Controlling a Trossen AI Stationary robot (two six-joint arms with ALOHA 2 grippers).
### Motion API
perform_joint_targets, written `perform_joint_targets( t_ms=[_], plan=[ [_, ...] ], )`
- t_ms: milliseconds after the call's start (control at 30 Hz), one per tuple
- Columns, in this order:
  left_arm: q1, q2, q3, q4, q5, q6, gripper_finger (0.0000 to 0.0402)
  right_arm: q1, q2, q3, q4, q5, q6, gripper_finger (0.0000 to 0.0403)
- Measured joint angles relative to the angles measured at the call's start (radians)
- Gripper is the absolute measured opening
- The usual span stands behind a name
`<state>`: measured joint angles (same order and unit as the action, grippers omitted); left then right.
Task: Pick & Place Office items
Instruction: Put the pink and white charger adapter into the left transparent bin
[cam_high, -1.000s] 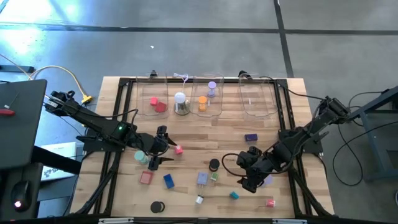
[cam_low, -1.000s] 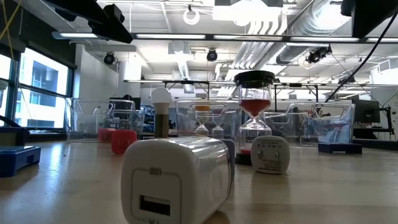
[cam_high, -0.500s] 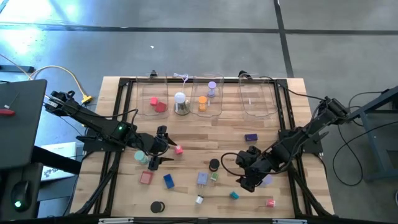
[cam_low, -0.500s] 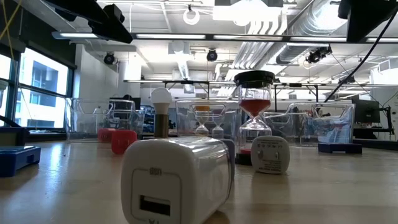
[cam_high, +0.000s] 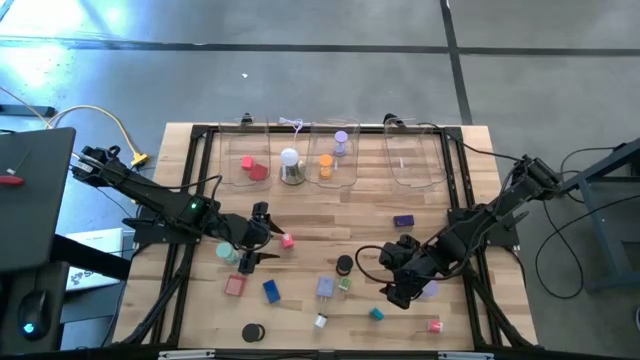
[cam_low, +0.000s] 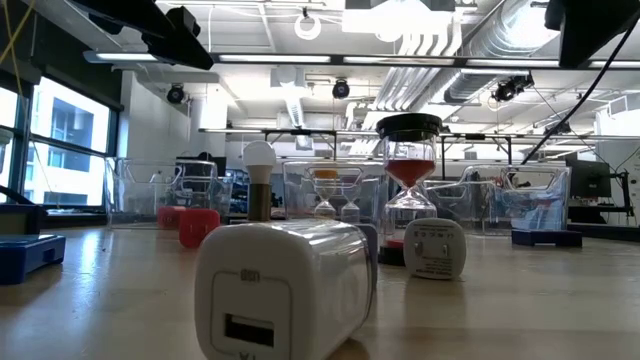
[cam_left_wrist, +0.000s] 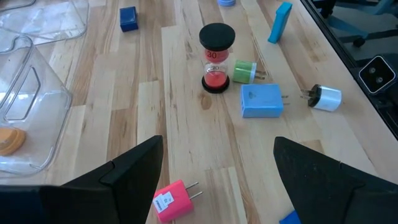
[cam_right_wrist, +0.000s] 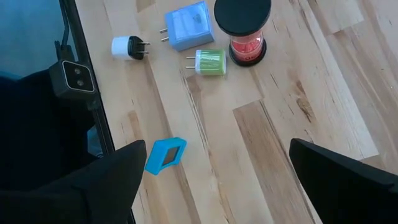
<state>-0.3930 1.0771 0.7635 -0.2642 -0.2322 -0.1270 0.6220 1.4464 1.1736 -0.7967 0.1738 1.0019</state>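
step: i think this is the start of a pick. both hands hang over the loose things and nothing is held yet.
left hand (cam_high: 252, 243): its two fingers are spread wide and it holds nothing. it hangs close by the pink plug (cam_left_wrist: 171, 200), which lies on the tabletop (cam_high: 440, 210) in front of the gap between the fingers.
right hand (cam_high: 396, 281): its fingers are spread wide too, with nothing in them. it is on the far side of the sand timer (cam_left_wrist: 216, 57) from the left hand, over bare wood.
landmark: the sand timer with the black cap and red sand stands upright near the middle of the loose things.
where the things are: the green plug (cam_left_wrist: 246, 71) lies just beside the sand timer. the blue box plug (cam_left_wrist: 262, 101) is near it, a bit farther out. the white and black plug (cam_left_wrist: 324, 98) is farther still. a teal block (cam_right_wrist: 165, 154) lies well apart from the timer.
next move: my guess is the left hand must go down over the pink plug, close on it, then carry it to the clear trays (cam_high: 338, 160) at the far edge.
count, loose things: about twelve small things on the wood from above; some are too small to name.
count, clear trays: three in a row.
count, things in trays: two red ones, an orange one, and a purple one.
count, hands: two.
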Motion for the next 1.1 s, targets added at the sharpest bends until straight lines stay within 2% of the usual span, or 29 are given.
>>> perform_joint_targets(
  t_ms=[533, 767, 1100],
  plan=[
    [0.000, 0.000, 0.000, 0.001, 0.000, 0.025, 0.0298, 0.000, 0.000, 0.000, 0.001, -0.044, 0.002, 0.0386],
    [0.000, 0.000, 0.000, 0.007, 0.000, 0.025, 0.0298, 0.000, 0.000, 0.000, 0.002, -0.131, 0.090, 0.0386],
    [0.000, 0.000, 0.000, 0.012, 0.000, 0.033, 0.0298, 0.001, 0.000, 0.000, 0.007, -0.153, 0.130, 0.0386]
  ],
)
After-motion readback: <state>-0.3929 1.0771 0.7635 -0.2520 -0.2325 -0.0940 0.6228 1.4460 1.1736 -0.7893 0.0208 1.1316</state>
